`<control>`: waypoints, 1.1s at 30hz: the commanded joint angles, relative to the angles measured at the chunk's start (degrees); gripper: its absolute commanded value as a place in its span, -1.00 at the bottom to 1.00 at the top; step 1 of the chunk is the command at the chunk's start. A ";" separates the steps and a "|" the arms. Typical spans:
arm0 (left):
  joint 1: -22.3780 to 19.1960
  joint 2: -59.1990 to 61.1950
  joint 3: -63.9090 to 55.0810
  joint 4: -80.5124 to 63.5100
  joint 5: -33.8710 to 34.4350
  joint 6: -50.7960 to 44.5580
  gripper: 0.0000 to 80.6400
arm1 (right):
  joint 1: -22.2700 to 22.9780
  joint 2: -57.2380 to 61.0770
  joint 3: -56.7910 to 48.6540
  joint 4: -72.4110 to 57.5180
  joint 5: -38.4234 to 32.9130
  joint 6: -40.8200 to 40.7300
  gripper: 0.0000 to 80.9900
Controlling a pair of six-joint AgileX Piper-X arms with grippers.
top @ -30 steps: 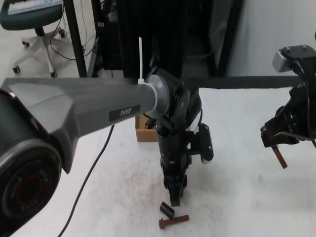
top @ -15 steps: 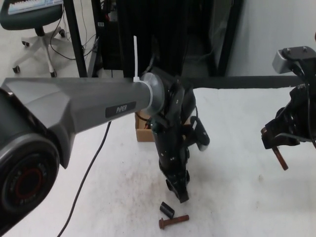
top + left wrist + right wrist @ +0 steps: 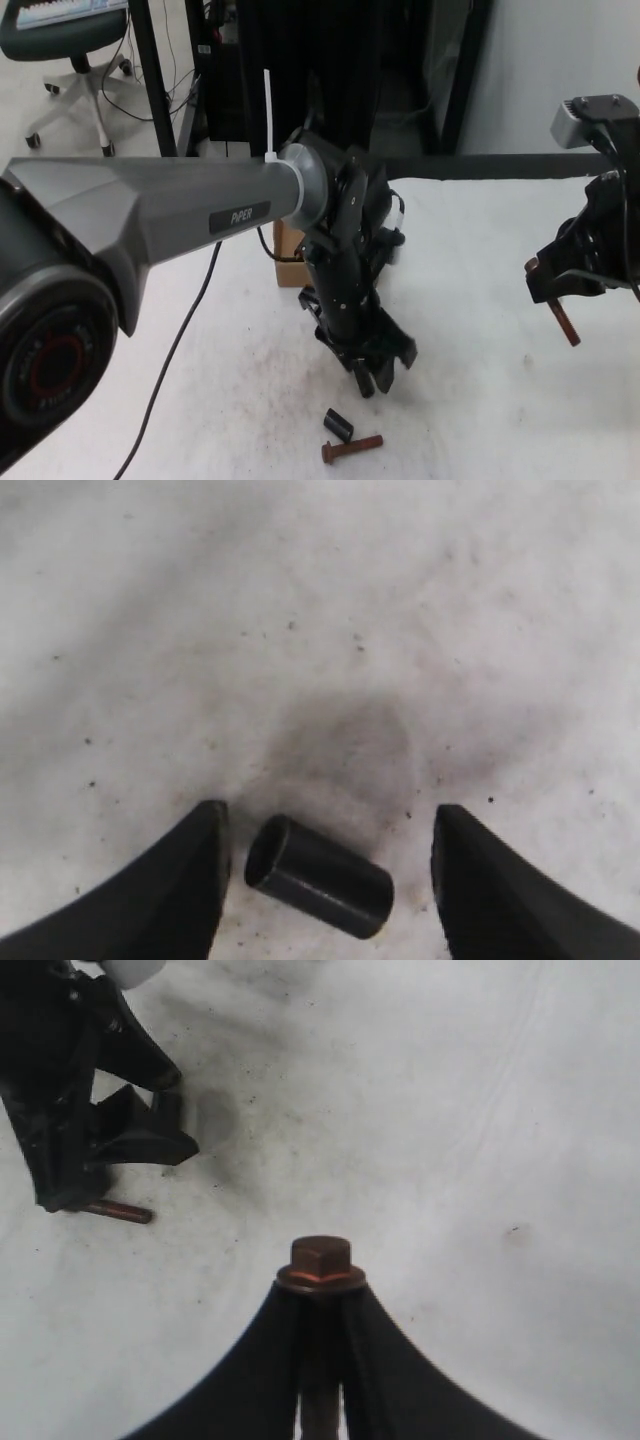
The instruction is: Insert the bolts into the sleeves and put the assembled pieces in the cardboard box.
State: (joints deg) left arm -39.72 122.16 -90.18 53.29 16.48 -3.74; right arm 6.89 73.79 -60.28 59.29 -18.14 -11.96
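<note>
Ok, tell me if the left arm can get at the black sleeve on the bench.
Probably yes. The left claw is open above the sleeve, one finger to each side in the left wrist view, with only bare bench between. The loose bolt lies beside another sleeve.

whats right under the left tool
A black sleeve lies on its side on the white bench below the open left tool. Its bore is too dark to see into.

White bench (image 3: 480,400) bears sleeves (image 3: 338,425), bolt (image 3: 352,447), cardboard box (image 3: 290,262).
</note>
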 commanded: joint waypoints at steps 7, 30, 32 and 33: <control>0.28 -0.02 0.32 3.38 0.39 -20.48 0.40 | -0.22 -0.62 0.05 0.06 -1.10 -0.52 -0.98; -1.90 0.44 0.32 -2.04 -4.08 -42.23 -0.35 | -0.22 -0.62 0.05 -0.36 -2.37 -0.52 -0.98; -1.90 0.70 0.74 -3.11 -4.18 -43.36 -0.35 | -0.22 -0.62 0.05 -0.36 -2.37 -0.52 -0.98; -1.90 0.76 1.09 -3.77 -4.06 -43.45 -0.35 | -0.22 -0.62 0.05 -0.36 -2.37 -0.52 -0.98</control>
State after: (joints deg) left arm -41.31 122.18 -90.18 53.27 13.30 -44.88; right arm 6.89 73.79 -60.28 59.29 -19.52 -11.96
